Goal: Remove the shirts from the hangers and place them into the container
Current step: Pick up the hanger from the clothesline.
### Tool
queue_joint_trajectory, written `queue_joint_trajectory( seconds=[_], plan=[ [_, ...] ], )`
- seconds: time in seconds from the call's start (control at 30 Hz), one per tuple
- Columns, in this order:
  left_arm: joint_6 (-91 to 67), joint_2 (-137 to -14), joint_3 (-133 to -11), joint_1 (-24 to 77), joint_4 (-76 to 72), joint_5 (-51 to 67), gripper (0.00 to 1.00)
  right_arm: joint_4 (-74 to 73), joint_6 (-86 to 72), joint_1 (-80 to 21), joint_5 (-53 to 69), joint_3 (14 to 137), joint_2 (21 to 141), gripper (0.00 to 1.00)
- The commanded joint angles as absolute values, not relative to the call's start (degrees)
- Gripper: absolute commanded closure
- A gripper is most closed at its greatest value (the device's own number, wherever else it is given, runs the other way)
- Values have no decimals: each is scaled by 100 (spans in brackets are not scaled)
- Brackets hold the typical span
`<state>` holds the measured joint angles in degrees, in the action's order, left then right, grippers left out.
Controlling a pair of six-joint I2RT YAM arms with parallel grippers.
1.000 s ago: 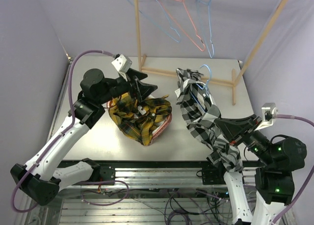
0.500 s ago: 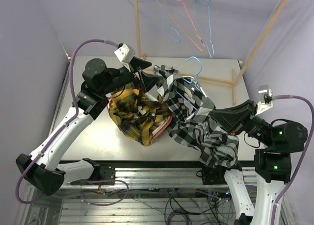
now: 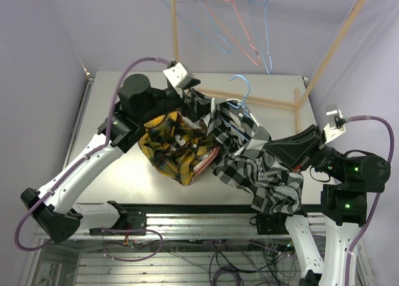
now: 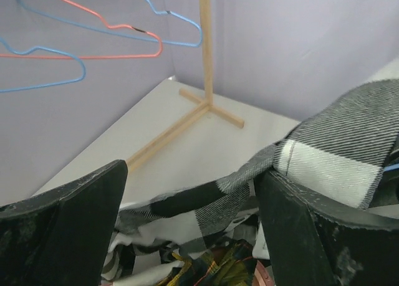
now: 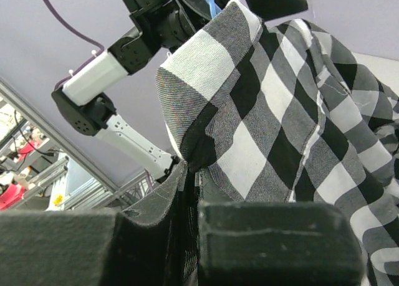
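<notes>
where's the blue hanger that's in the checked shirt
Top view, just right of centre: the blue hanger sticks up out of the checked shirt, before the rack's base bar.

Soft woven checked shirt (image 3: 249,155), thin wire hangers (image 4: 93,56), matt wooden rack (image 3: 174,37)

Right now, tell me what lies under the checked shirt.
A blue hanger sits inside the checked shirt, only its hook and some wire showing. The shirt's left edge covers part of the pink basket and the yellow plaid shirt. Whatever else lies beneath is hidden.
</notes>
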<state>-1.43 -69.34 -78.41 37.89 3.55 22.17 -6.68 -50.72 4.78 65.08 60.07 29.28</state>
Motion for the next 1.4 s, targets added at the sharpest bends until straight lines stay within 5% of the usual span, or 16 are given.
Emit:
queue_joint_trajectory(
  seconds=[0.0,0.23,0.37,0.57,0.83,0.87,0.93,1.0,1.2,1.37],
  plan=[
    [900,-7063,-8072,4424,1076,1114,6,-280,-5275,401,6663,6047,2989,100],
    [1269,-6761,-7617,4603,668,683,7,-288,-5279,379,6701,6146,3180,100],
    [1316,-6762,-7392,4614,348,639,15,116,-5648,374,6803,6016,3273,100],
    [1213,-6936,-7175,4614,-101,711,43,-10,-5611,326,6927,6050,3427,100],
    [1202,-7050,-7073,4614,4,695,93,-1243,-4679,283,6598,6599,3735,99],
    [1199,-7012,-7044,4614,8,603,93,-1902,-4189,285,6360,6895,3862,88],
    [1204,-6912,-6959,4614,-14,369,93,-3228,-3127,282,5611,7608,4148,39],
    [1229,-6788,-6868,4614,-46,208,93,-3998,-2344,288,4708,8253,4408,24],
    [1230,-6578,-6769,4614,8,53,93,-4612,-1550,282,1671,9502,4660,19],
    [1121,-6544,-6756,4614,-6,-185,93,-4453,-1462,287,1801,9527,4623,32]
  ],
)
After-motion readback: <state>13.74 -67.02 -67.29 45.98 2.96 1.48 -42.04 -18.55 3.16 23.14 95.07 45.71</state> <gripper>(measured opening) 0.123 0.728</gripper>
